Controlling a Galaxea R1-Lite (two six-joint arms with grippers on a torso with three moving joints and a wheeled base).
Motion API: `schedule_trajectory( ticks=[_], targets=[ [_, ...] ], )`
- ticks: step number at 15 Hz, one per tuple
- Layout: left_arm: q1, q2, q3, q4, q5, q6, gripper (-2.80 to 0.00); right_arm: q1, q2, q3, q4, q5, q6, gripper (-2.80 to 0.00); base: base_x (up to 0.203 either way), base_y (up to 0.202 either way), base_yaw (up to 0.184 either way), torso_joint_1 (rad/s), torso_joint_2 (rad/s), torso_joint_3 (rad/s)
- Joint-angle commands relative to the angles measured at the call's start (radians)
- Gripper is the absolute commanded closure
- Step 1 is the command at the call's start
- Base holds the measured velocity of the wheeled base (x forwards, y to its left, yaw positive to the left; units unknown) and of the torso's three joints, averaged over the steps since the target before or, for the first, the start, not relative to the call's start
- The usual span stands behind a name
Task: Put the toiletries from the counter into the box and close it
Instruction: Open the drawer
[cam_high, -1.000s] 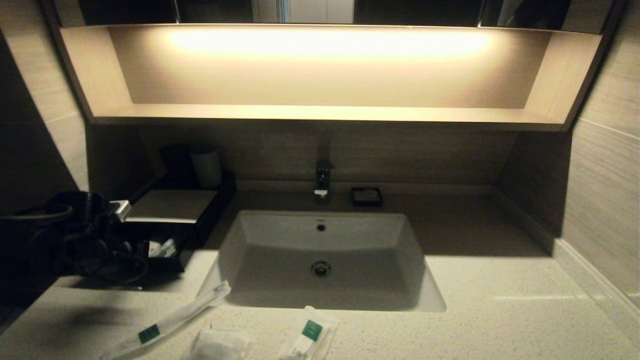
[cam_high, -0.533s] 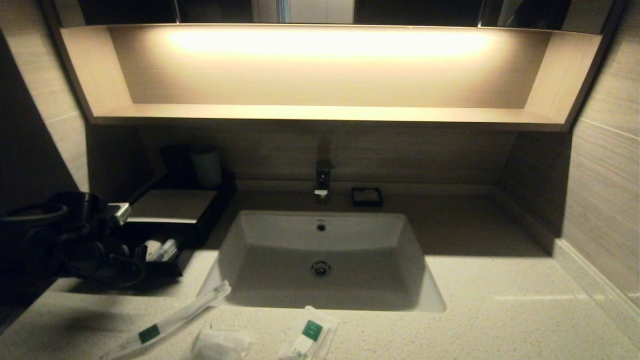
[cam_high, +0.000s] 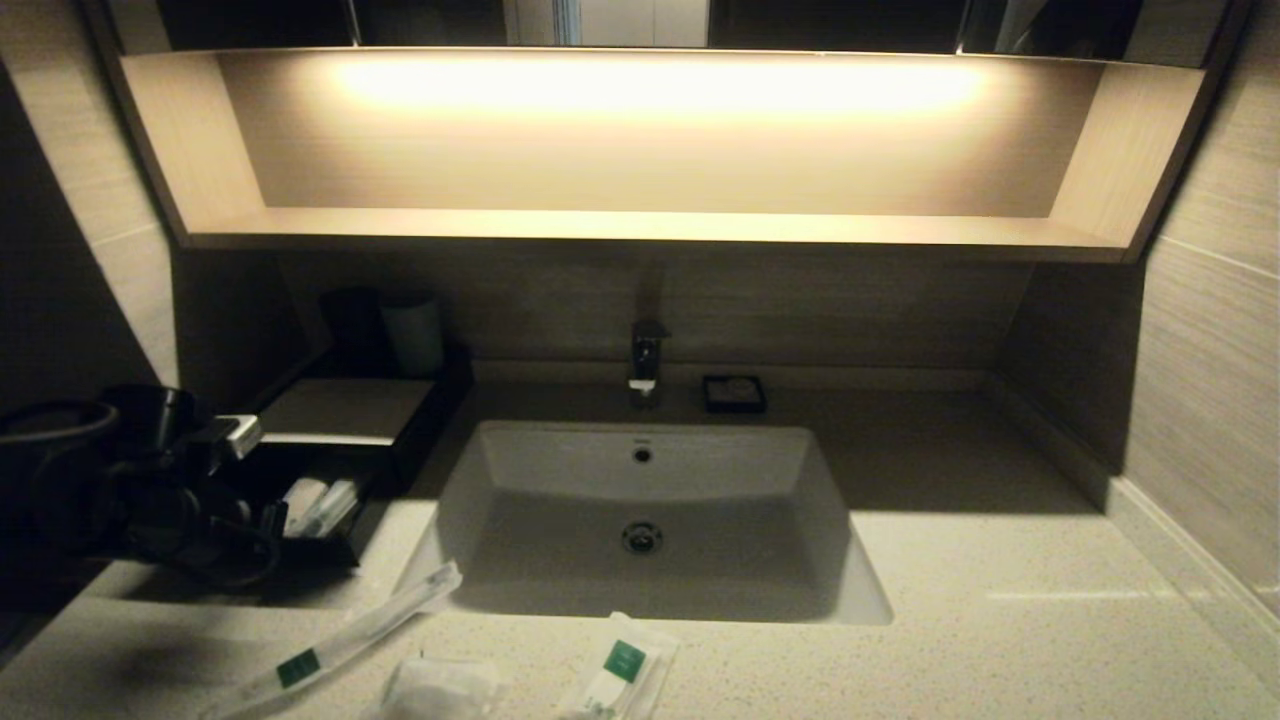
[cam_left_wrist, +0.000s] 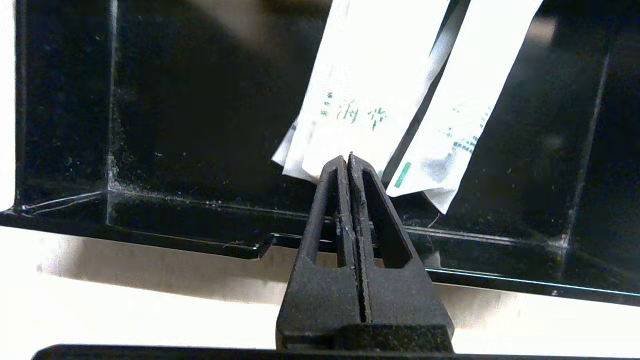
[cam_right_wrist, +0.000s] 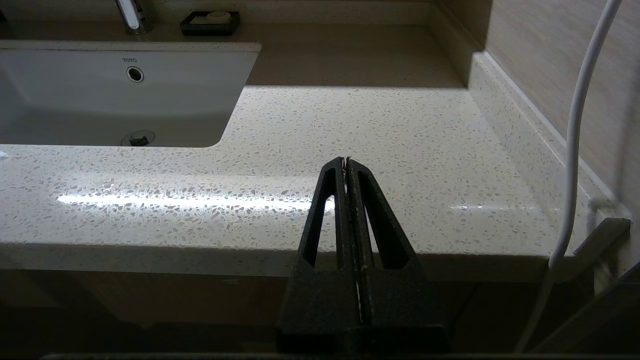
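Fingers of my left gripper (cam_left_wrist: 348, 159) are pressing flat together, holding nothing, just at the front lip of the shiny black box (cam_high: 345, 470) drawer with two white packets inside. I think I am opening it; next I must grab the crinkly toiletries (cam_high: 330, 640) lying on the speckled counter (cam_high: 1000, 620). My right gripper (cam_right_wrist: 346, 162) is resting closed, low by the counter's edge.

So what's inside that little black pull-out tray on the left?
Two white packets with green print lie in the black tray, side by side. The left tool, shut, hides their near ends, and the box's top panel covers the tray's back.
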Motion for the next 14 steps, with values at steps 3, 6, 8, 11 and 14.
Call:
schedule_trajectory(
  ticks=[3, 6, 8, 11, 14],
  targets=[
    [0.000, -0.011, -0.004, 0.035, -0.002, 0.029, 0.00, 0.000, 0.000, 0.002, 0.000, 0.000, 0.000, 0.00, 0.000, 0.000, 0.000, 0.000, 0.00, 0.000],
    [0.000, -0.025, -0.003, 0.039, -0.001, 0.031, 0.00, 0.000, 0.000, 0.002, 0.000, 0.000, 0.000, 0.00, 0.000, 0.000, 0.000, 0.000, 0.00, 0.000],
    [0.000, -0.038, -0.004, 0.051, -0.001, 0.031, 0.00, 0.000, 0.000, 0.002, 0.000, 0.000, 0.000, 0.00, 0.000, 0.000, 0.000, 0.000, 0.00, 0.000],
    [0.000, -0.041, -0.004, 0.053, -0.001, 0.031, 0.00, 0.000, 0.000, 0.002, 0.000, 0.000, 0.000, 0.00, 0.000, 0.000, 0.000, 0.000, 0.00, 0.000],
    [0.003, -0.055, -0.006, 0.073, -0.001, 0.032, 0.00, 0.000, 0.000, 0.002, 0.000, 0.000, 0.000, 0.00, 0.000, 0.000, 0.000, 0.000, 0.00, 0.000]
  ],
)
